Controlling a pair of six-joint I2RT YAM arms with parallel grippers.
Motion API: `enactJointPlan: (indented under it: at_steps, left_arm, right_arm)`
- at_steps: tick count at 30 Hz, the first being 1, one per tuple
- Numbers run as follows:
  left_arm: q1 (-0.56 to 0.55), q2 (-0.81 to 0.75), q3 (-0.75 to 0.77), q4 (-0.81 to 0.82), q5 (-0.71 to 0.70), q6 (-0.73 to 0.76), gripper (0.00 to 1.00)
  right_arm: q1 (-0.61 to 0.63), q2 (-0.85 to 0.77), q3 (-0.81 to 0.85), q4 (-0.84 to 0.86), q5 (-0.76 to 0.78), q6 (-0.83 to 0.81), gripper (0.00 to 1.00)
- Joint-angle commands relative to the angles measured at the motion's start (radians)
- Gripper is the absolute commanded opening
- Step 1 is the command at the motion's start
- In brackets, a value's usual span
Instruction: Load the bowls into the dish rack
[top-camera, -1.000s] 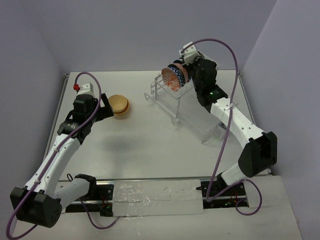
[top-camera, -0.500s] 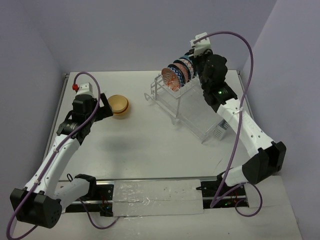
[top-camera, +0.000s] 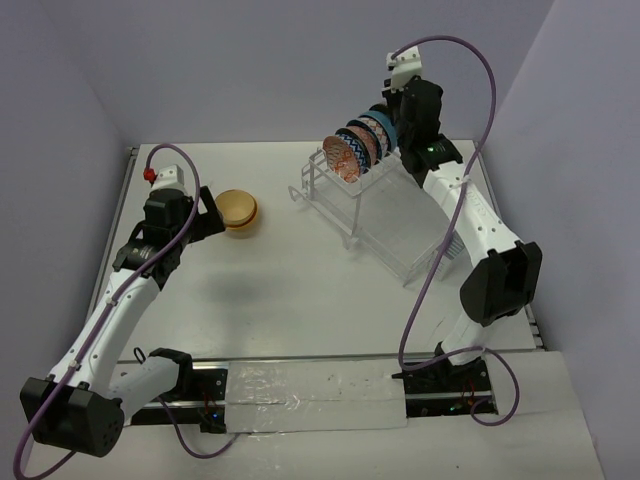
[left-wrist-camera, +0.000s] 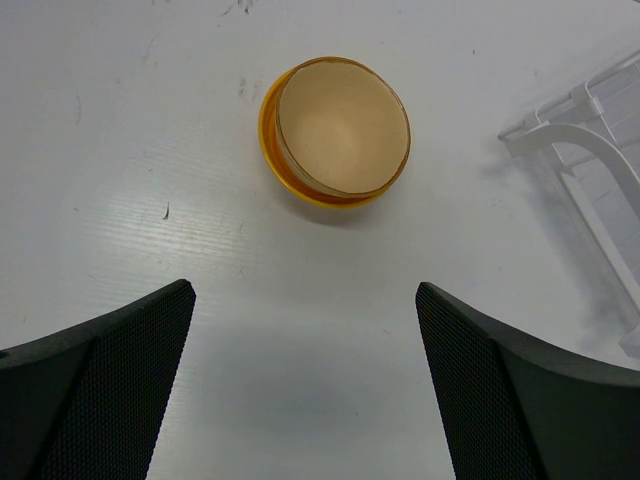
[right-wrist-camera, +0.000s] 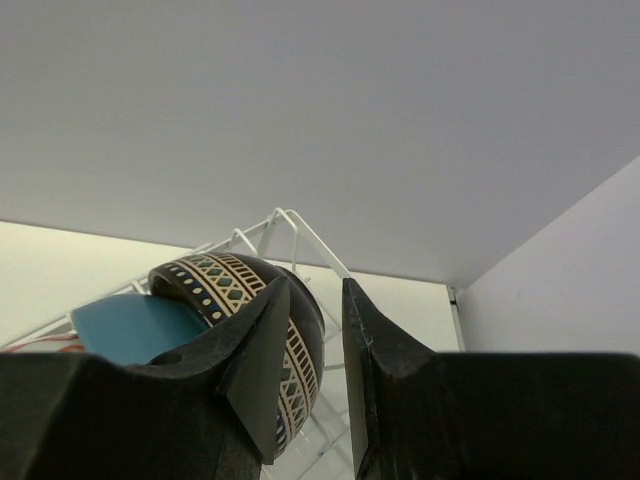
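Left jaws gape wide and empty near a tan bowl (left-wrist-camera: 340, 125) nested in an orange-yellow bowl (left-wrist-camera: 272, 150) on the white tabletop (left-wrist-camera: 130, 180), while right jaws, narrowly parted and empty, hover beside patterned bowls (top-camera: 356, 147) standing in the white wire dish rack (top-camera: 390, 220).

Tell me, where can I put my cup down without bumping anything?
The widest bare patch is the middle of the table, between the left gripper and the dish rack. Also free: the far strip behind the stacked tan and yellow bowls. Crowded: the rack's top, packed with a row of bowls, right gripper beside them.
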Motion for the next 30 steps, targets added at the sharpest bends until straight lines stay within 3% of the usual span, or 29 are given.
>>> enactJointPlan:
  at_steps: [1, 17, 30]
  left_arm:
    - [0.006, -0.011, -0.004, 0.044, 0.004, -0.002, 0.98]
    - [0.012, -0.004, -0.004, 0.044, 0.009, -0.002, 0.98]
    - [0.019, 0.008, -0.004, 0.039, 0.006, -0.013, 0.98]
  right_arm:
    - [-0.01, 0.016, 0.054, -0.03, -0.019, 0.037, 0.35]
    - [-0.013, -0.032, -0.062, -0.052, -0.143, 0.059, 0.35]
    - [-0.014, -0.112, -0.055, -0.041, -0.096, 0.066, 0.37]
